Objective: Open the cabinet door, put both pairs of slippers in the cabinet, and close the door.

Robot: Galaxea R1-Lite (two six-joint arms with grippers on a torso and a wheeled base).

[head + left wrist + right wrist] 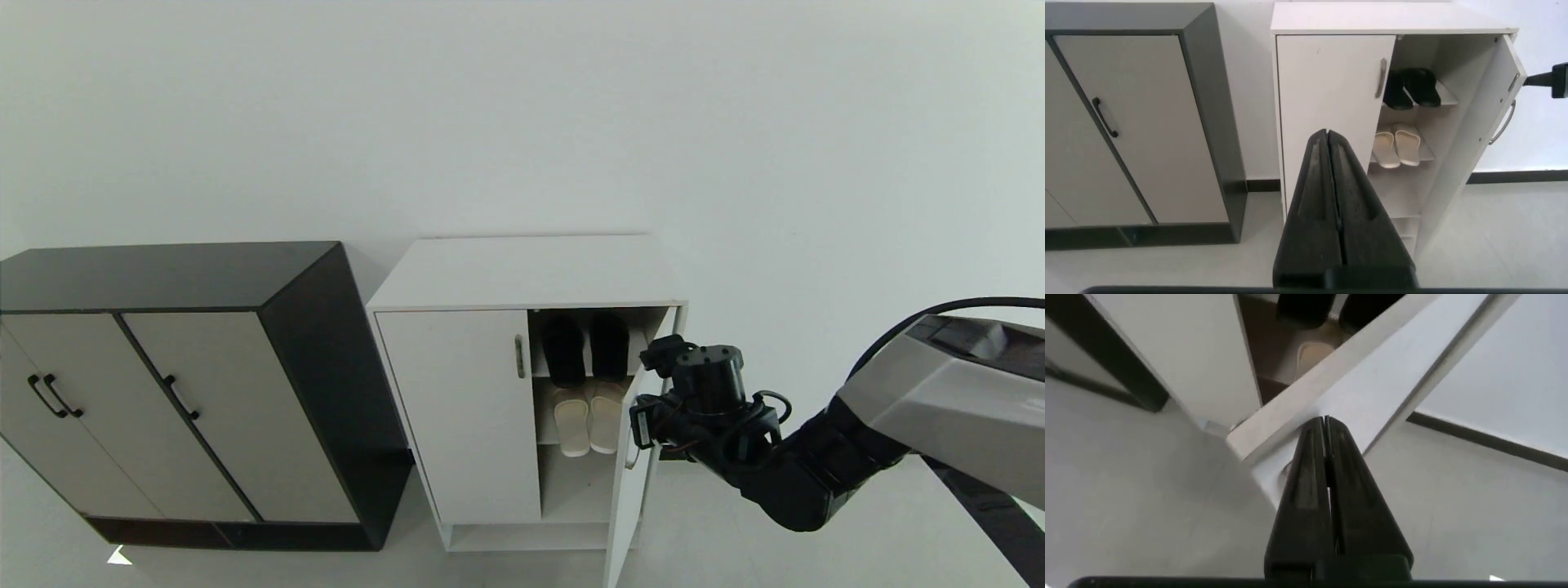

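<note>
The white cabinet (522, 273) stands against the wall with its left door closed and its right door (624, 506) swung open toward me. A black pair of slippers (586, 347) lies on the upper shelf. A beige pair (588, 418) lies on the shelf below. My right gripper (1327, 423) is shut on nothing, its tip against the outer face of the open door (1388, 384) near the door's handle. My left gripper (1328, 135) is shut and empty, held well back from the cabinet (1327, 82) and pointing at its closed door.
A black cabinet with three grey doors (180, 392) stands just left of the white one. Pale bare floor (735, 547) spreads in front and to the right. A dark baseboard (1519, 175) runs along the wall at the right.
</note>
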